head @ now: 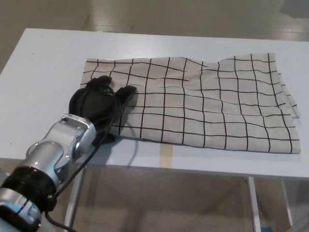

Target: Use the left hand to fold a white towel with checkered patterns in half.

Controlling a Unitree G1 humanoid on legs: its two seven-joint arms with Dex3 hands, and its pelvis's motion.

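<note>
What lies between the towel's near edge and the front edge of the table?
In the head view, only bare white table lies between the towel and the front edge, apart from a strip of tan tape and the left hand's thumb near the corner.
</note>
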